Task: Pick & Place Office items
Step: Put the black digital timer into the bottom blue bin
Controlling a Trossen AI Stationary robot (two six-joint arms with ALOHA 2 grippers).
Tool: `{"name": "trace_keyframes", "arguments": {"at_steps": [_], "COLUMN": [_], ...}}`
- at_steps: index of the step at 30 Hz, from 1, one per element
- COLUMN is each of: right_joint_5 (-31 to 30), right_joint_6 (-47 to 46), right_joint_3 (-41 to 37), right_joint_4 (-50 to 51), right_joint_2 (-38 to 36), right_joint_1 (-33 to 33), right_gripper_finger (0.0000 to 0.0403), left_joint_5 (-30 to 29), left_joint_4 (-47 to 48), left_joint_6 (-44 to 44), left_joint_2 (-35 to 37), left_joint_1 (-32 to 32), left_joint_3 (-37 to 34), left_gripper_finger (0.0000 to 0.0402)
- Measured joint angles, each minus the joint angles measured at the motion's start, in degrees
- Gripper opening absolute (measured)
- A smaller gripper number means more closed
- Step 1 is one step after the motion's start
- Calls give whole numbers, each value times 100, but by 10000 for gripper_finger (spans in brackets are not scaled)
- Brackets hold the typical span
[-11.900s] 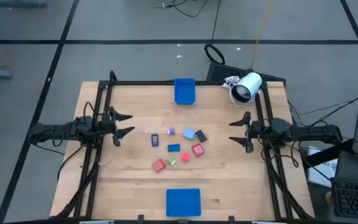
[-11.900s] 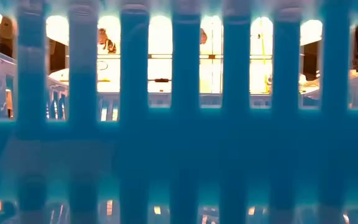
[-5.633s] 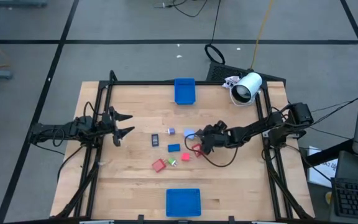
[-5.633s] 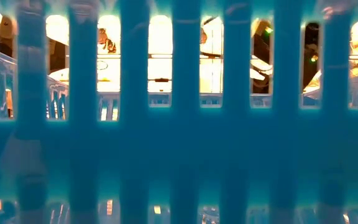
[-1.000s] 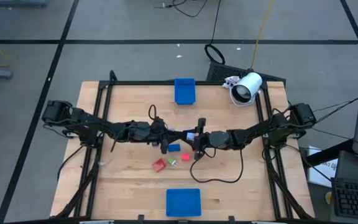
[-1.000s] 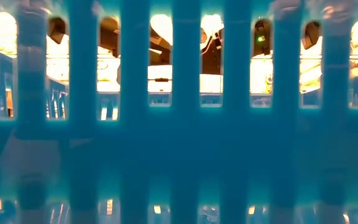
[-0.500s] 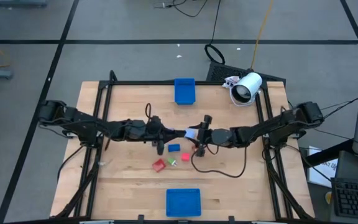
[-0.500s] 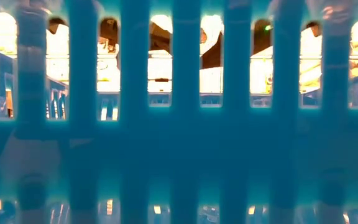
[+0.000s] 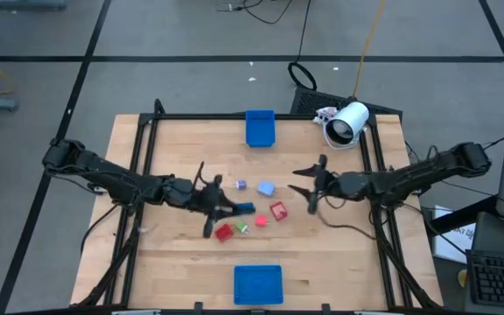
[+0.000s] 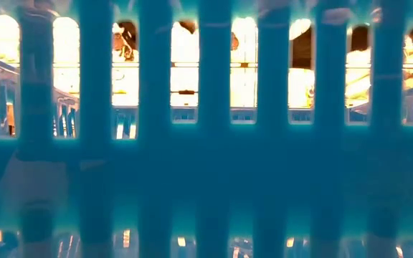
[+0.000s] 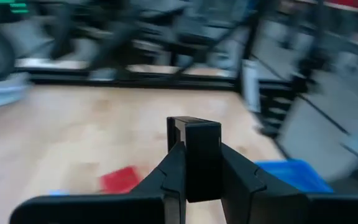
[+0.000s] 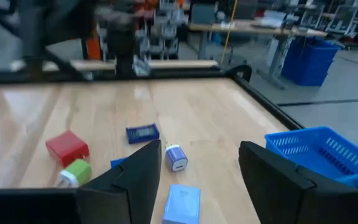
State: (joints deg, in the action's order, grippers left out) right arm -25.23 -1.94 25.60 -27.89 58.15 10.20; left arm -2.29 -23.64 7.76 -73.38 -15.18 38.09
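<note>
- Right now the left tool (image 11: 194,163) is clamped shut on a dark rectangular piece (image 11: 202,155), which stands upright between its fingers, clear of the desk (image 9: 173,157).
- In the high view that tool sits just beside the purple cube (image 9: 241,185), toward the left arm's side and the near edge.
- The right tool (image 12: 197,158) has its fingers spread wide with nothing between them, and it is well apart from the purple cube on the right arm's side.
- Loose items around the purple cube:
  - The light blue block (image 9: 265,188) is just beside it.
  - The blue block (image 9: 245,207) is near it, toward the near edge.
  - The red block (image 9: 278,211) lies past the light blue one.
  - A second red block (image 9: 224,232) and the green bit (image 9: 241,227) lie farther toward the near edge.
- The blue basket (image 9: 259,128) is well beyond the purple cube at the far edge; a second one (image 9: 258,284) is at the near edge.
- Handling guess: the pieces look small, light, stiff and smooth-sided, so they could easily twist or squirt out of a pinch.
- Best hold is probably across two flat parallel faces at mid-body, not on the corners.
- The held piece looks centred; whether the grip is firm can't be told.
</note>
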Motion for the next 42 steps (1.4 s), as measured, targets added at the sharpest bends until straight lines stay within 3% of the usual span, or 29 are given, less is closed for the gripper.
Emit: {"name": "trace_keyframes", "arguments": {"at_steps": [6,11,18,25,31,36,42], "right_joint_5": [-15,-17,-20,-20,-20,-20,-20], "right_joint_6": [-256,-377,-189,-43,-35,-35,-37], "right_joint_3": [-1307,-1798,-1849,-1850,-1849,-1849,-1849], "right_joint_4": [-1535,-2136,-2227,-2241,-2240,-2239,-2236], "right_joint_2": [-680,-879,-902,-902,-902,-902,-902], "right_joint_1": [0,0,0,0,0,0,0], "right_gripper_finger": [204,200,199,200,200,203,199], "left_joint_5": [694,979,1139,1117,756,672,613], "left_joint_4": [-68,-270,-477,-1732,-2407,-2357,-1424], "left_joint_6": [-163,-320,-414,-298,-64,27,286], "left_joint_2": [-4,-5,-270,-907,-1618,-2298,-2877], "left_joint_1": [-411,-648,-1054,-1425,-1732,-1869,-1875], "left_joint_3": [0,0,0,0,106,742,1560], "left_gripper_finger": [62,58,60,61,58,58,65]}}
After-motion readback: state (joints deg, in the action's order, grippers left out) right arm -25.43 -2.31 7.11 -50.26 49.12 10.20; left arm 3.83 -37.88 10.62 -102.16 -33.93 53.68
